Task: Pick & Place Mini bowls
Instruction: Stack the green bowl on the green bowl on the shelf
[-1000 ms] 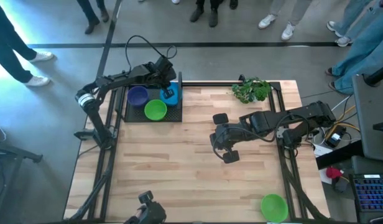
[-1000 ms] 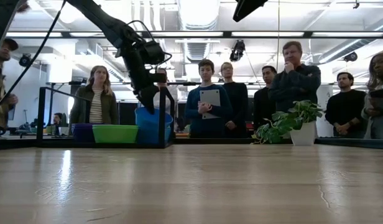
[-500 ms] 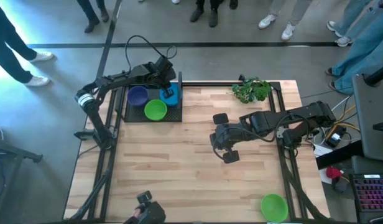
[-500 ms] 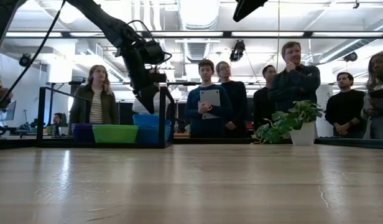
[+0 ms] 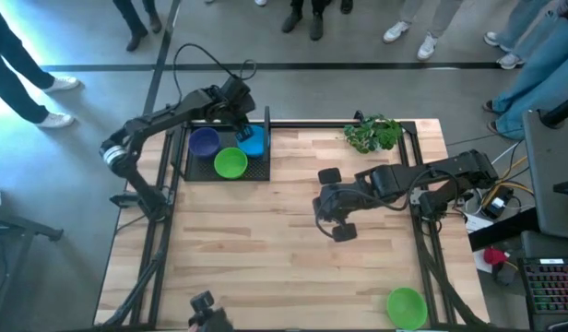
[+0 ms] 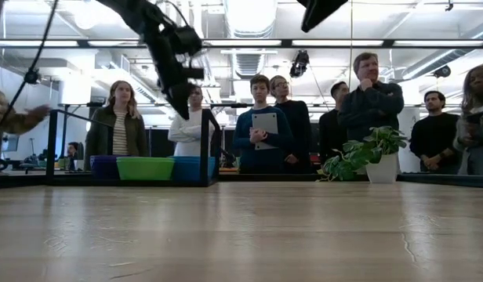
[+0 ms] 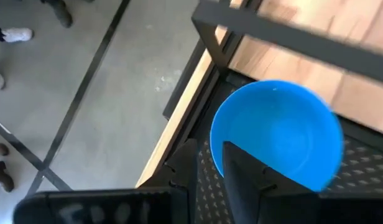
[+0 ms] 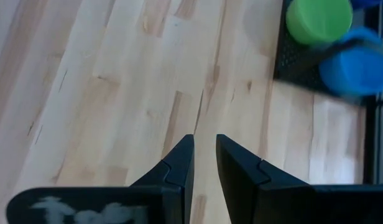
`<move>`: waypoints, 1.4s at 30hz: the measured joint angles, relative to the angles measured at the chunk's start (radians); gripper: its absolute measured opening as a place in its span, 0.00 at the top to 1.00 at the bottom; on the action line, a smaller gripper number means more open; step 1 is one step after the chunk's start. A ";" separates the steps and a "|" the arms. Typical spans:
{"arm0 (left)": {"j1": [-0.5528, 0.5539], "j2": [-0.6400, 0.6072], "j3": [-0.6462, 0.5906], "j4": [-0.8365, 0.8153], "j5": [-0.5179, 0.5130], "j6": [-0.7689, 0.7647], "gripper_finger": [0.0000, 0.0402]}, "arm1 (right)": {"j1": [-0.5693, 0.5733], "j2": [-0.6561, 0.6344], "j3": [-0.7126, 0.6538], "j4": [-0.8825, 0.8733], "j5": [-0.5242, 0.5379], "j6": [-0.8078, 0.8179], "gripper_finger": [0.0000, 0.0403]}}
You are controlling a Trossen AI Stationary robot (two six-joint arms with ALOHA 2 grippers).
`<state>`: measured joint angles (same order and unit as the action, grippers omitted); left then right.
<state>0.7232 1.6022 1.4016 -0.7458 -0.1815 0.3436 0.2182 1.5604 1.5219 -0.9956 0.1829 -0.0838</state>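
A lone lime green bowl (image 5: 406, 305) sits at the near right corner of the wooden table (image 5: 266, 249). Mid-table, the right gripper (image 5: 339, 224) hovers well above the table with fingers nearly together, holding nothing. At the far left, the black tray (image 5: 196, 171) holds a purple bowl (image 5: 205, 141), a green bowl (image 5: 230, 163) and a blue bowl (image 5: 253, 142). The left gripper (image 5: 243, 122) hovers just above the blue one, fingers slightly apart, empty. People (image 6: 263, 125) stand beyond.
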 joint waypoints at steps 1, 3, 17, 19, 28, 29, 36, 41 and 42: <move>-0.007 -0.023 -0.002 -0.008 -0.001 -0.008 0.83 | 0.000 -0.001 0.000 -0.014 0.000 0.019 0.84; -0.027 -0.076 -0.014 -0.031 -0.003 -0.018 0.83 | 0.003 -0.002 0.000 -0.048 0.001 0.057 0.84; -0.367 -0.487 -0.221 -0.011 -0.115 -0.122 0.83 | 0.196 -0.002 0.000 -0.310 -0.001 0.421 0.84; -0.432 -0.530 -0.266 0.017 -0.116 -0.132 0.83 | 0.239 -0.003 -0.003 -0.308 -0.002 0.455 0.84; -0.726 -0.647 -0.428 0.160 -0.116 -0.148 0.83 | 0.453 -0.003 -0.086 -0.309 -0.013 0.682 0.84; -0.757 -0.648 -0.437 0.184 -0.116 -0.148 0.83 | 0.477 -0.003 -0.099 -0.309 -0.022 0.706 0.84; -0.916 -0.623 -0.457 0.286 -0.149 -0.137 0.83 | 0.626 -0.003 -0.180 -0.295 -0.098 0.879 0.84; -0.958 -0.596 -0.456 0.336 -0.213 -0.156 0.83 | 0.703 -0.003 -0.234 -0.239 -0.161 0.977 0.84; -0.960 -0.590 -0.456 0.349 -0.215 -0.161 0.83 | 0.716 -0.003 -0.244 -0.224 -0.163 0.991 0.84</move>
<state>-0.2372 1.0117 0.9456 -0.3973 -0.3964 0.1830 0.9344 1.5571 1.2774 -1.2194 0.0204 0.9070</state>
